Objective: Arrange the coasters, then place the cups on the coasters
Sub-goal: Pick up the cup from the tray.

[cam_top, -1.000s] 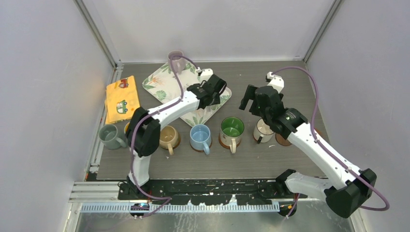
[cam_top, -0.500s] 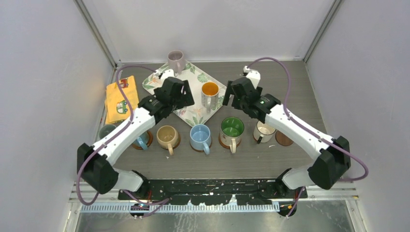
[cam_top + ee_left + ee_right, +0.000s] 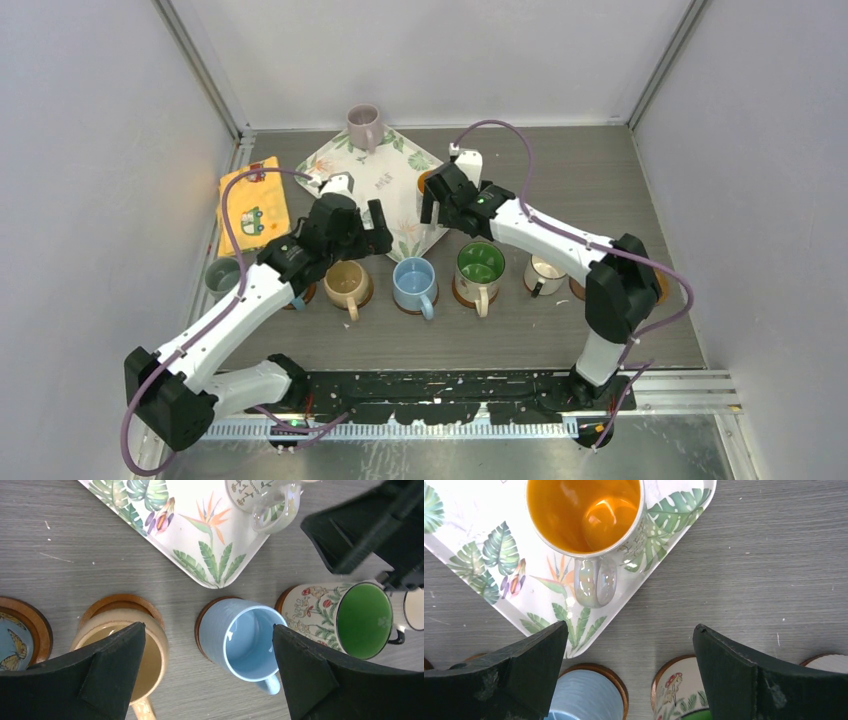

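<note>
An orange-inside patterned cup (image 3: 584, 510) stands upright on the leaf-patterned tray (image 3: 385, 175). My right gripper (image 3: 631, 625) hovers open just above it (image 3: 440, 205), its handle pointing between the fingers. My left gripper (image 3: 362, 238) is open and empty above the near row (image 3: 209, 627). In that row the tan cup (image 3: 117, 650), the light blue cup (image 3: 245, 640) and the green-inside cup (image 3: 350, 617) each sit on a wooden coaster (image 3: 122, 602). The cream cup (image 3: 545, 272) stands further right. A mauve cup (image 3: 362, 123) stands at the back and a grey cup (image 3: 222, 278) at the far left.
A yellow cloth with cars (image 3: 250, 205) lies at the left. A blue butterfly-patterned piece on a wooden coaster (image 3: 15, 635) sits left of the tan cup, under my left arm. The right arm's elbow (image 3: 620, 290) hangs over the row's right end.
My left gripper opened, left the orange-inside cup standing on the tray and drew back toward the near row. My right gripper swung left to above that cup.
</note>
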You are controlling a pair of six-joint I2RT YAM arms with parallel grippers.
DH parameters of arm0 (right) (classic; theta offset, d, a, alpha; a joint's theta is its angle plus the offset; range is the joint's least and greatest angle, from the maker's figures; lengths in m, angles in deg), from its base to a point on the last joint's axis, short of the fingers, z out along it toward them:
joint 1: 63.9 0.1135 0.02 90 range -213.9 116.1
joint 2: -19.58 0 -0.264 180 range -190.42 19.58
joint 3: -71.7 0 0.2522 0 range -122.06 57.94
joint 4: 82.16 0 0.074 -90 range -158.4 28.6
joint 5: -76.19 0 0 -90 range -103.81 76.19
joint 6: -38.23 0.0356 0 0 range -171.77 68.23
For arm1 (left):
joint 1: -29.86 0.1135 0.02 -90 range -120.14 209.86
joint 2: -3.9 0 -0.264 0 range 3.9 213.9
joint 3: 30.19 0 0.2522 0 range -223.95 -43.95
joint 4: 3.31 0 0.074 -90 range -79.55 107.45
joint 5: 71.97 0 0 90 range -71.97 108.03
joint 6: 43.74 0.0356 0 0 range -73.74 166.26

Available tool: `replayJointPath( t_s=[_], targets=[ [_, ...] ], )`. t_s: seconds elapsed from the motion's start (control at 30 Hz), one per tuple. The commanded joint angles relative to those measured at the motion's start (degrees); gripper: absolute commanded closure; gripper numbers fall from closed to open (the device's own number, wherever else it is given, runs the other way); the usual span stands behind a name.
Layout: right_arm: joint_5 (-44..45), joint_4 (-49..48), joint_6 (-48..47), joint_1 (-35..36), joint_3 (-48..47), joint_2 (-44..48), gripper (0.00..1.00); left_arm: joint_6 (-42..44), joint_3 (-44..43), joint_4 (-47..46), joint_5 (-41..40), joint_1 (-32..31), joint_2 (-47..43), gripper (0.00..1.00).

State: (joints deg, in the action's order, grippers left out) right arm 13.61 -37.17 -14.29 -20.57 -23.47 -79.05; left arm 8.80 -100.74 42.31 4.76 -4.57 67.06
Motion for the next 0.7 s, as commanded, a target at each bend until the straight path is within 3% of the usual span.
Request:
replayJointPath(
  t_s=[0.0,0.3,0.67],
  targets=[
    [1.52,-2.19,0.44,0.28,-4.34,-3.14,0.0,2.41,1.67,-2.07,2.89,-0.06,-2.09,0.0],
    [0.58,-4.32,0.01,-0.01,-6.85,-9.83,0.06,2.65,4.26,-3.49,4.07,-0.07,-2.6,0.0],
    [-5.93,-6.99,-4.18,-6.5,-5.0,-11.65,0.36,4.12,3.99,-3.96,4.05,-0.09,-0.88,0.0]
  ],
)
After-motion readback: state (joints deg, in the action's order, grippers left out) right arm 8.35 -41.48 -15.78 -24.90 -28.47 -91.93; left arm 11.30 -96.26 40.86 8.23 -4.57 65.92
